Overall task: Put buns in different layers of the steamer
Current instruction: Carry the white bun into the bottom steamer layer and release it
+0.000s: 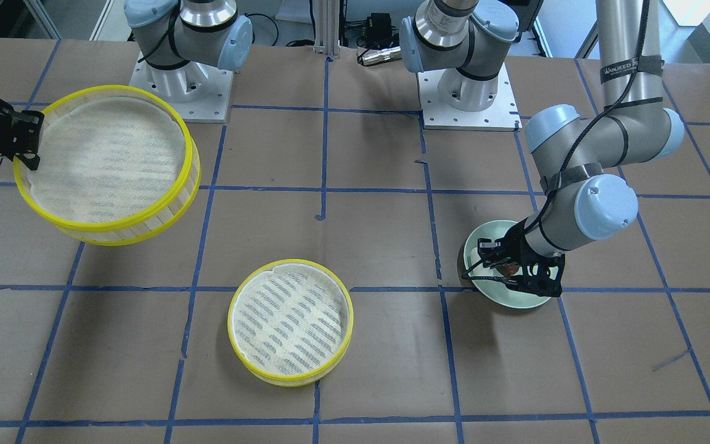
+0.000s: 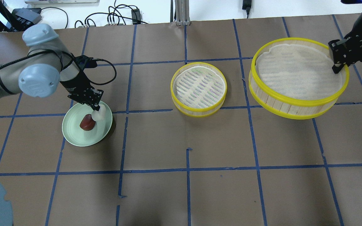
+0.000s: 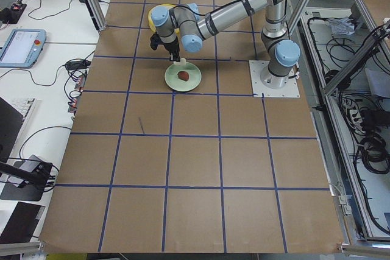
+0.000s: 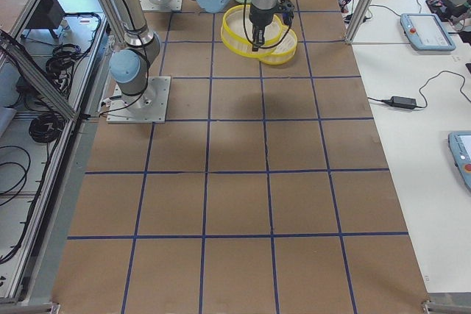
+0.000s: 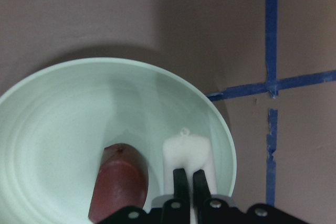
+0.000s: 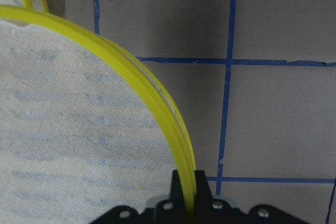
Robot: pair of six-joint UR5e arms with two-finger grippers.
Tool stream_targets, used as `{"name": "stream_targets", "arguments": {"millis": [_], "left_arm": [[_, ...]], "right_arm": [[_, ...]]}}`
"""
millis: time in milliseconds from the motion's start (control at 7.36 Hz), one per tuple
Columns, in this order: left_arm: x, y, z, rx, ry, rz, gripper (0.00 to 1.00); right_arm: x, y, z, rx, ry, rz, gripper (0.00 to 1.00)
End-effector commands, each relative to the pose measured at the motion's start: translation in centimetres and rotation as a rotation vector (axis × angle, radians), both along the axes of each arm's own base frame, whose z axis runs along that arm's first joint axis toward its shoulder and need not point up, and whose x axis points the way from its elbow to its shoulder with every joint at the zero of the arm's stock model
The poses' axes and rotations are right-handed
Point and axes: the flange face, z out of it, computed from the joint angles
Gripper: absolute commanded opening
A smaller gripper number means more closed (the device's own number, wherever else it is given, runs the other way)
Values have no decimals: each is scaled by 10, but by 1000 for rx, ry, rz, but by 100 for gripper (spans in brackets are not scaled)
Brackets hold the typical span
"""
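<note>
My left gripper [image 2: 96, 109] is shut on the white bun [image 2: 99, 114] over the right side of the pale green plate [image 2: 74, 131]. The left wrist view shows the fingers pinching the white bun [image 5: 186, 150], with the dark reddish-brown bun [image 5: 119, 182] lying beside it on the plate [image 5: 58, 124]. My right gripper [image 2: 336, 67] is shut on the yellow rim of one steamer layer [image 2: 297, 75] and holds it tilted above the table. Its fingers clamp the rim [image 6: 152, 98]. The other steamer layer [image 2: 199, 88] rests empty on the table's middle.
Brown paper with a blue tape grid covers the table. Both arm bases [image 1: 179, 80] stand at the robot's edge. The held layer [image 1: 108, 163] hangs well to the side of the resting one [image 1: 290, 320]. The left arm's wrist [image 1: 601, 203] overhangs the plate [image 1: 484, 237].
</note>
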Motion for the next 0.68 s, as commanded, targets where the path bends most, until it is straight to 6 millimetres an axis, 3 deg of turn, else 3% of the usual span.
{"name": "stream_targets", "arguments": {"millis": [0,136,272,408,544], "left_arm": [[-95,-22,57,-71,77,148,6],[-148,-15,58,-78,126,215,6],[-216,-16,39,-117,208,284,6],[-249,-27,14,-163,249,295,8],[-276,-21,-2,-118,320,266,9]], "right_arm": [[-2,1,5,2,5,-2,13],[1,2,4,8,1,2,13],[-1,2,5,7,7,1,13],[0,2,6,7,7,1,15],[0,2,7,1,9,1,15]]}}
